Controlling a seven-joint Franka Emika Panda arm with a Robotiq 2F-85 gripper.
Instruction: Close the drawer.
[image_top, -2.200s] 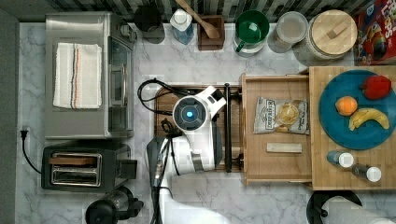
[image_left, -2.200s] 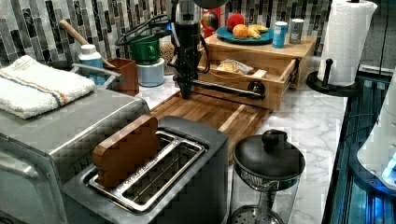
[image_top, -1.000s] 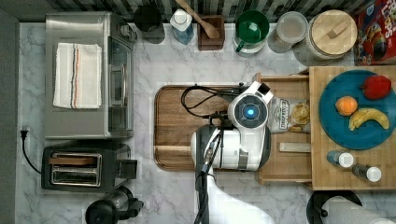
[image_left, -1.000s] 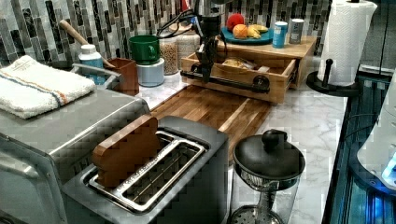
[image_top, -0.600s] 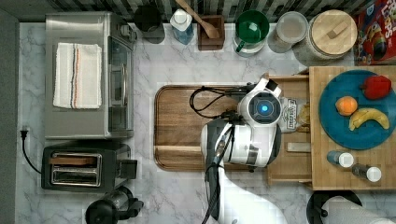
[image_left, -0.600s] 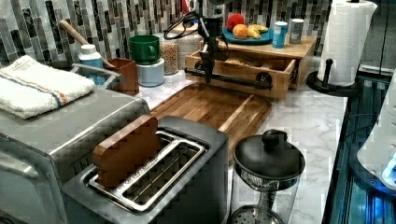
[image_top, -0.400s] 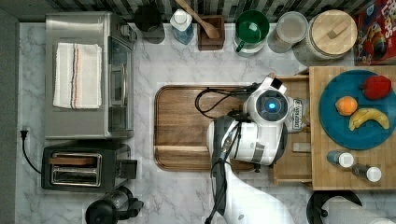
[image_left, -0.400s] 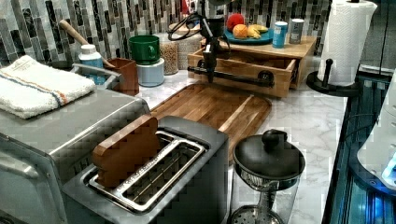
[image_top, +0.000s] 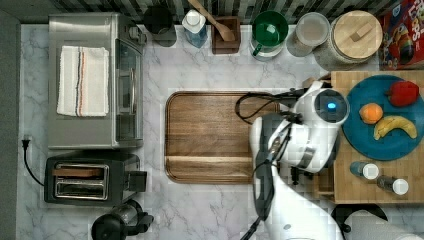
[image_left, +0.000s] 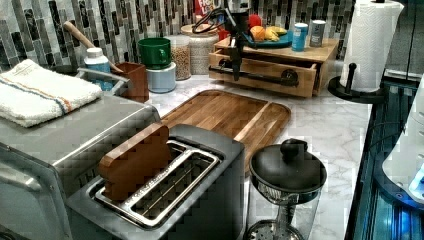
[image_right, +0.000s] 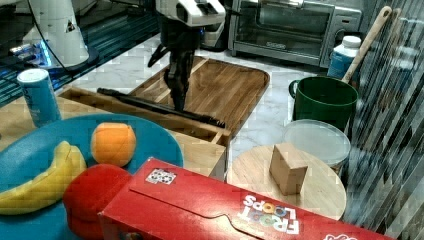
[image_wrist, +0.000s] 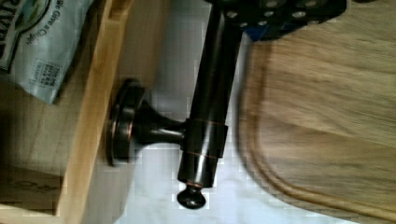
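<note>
Pushing handle bar (image_wrist: 208, 116), drawer (image_left: 280, 67) nearly shut.

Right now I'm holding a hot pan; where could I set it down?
The cutting board is bare, bordered by the toaster oven and the drawer. Marble beside the paper towel holder in the left view is also free. The back row around the green mug is crowded.

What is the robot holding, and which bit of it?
The pincer is at the drawer's dark handle bar, partway along it. Whether it truly grips the bar cannot be told.
</note>
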